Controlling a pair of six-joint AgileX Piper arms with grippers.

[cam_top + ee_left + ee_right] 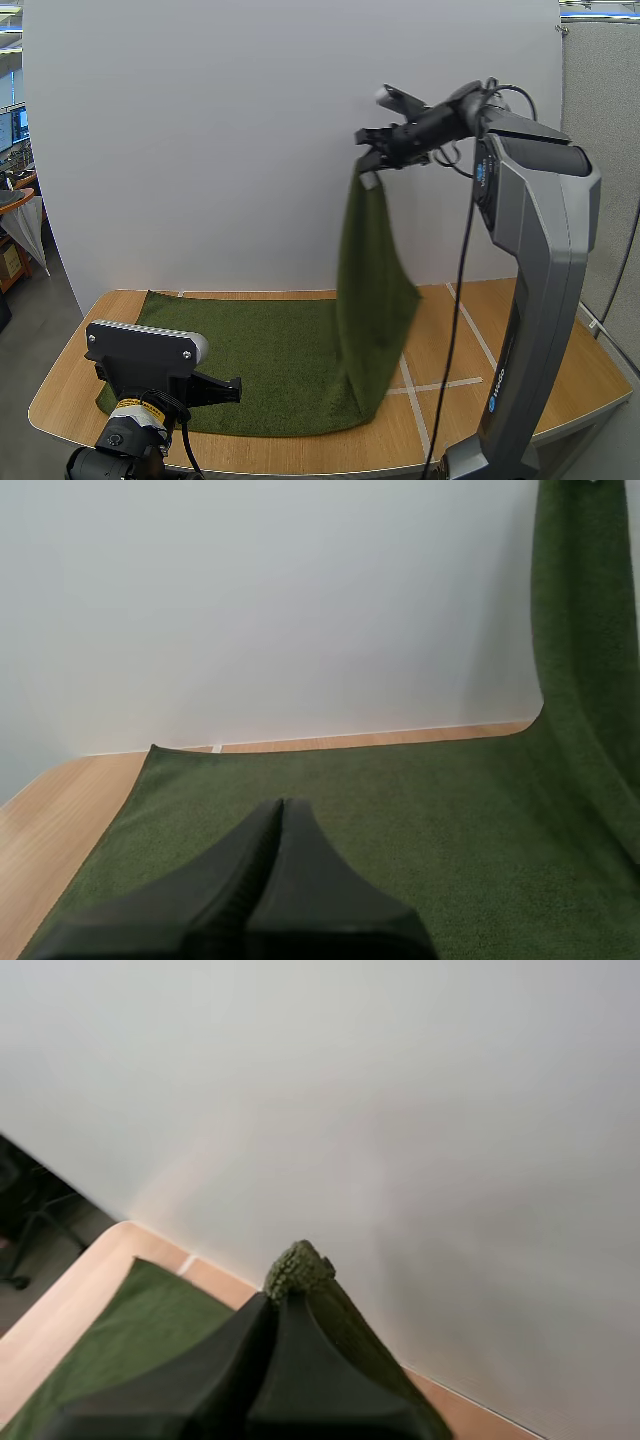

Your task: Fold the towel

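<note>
- High view showed the light wooden worktop point(520, 340) carrying the work.
- The dark green rectangular terry towel point(270, 350) lay flat on it, with its right end held high and hanging like a curtain.
- The right fingers point(272, 1312) were clenched on that raised corner.
- The left fingers point(280, 815) were pressed together on nothing, low over the towel.
- The fold looked barely begun: the end was yet to be carried across and laid down.

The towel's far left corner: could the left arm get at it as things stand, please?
Probably yes: the left gripper hovers shut over the green towel, nothing blocks that corner, and the right gripper holds the other end up.
</note>
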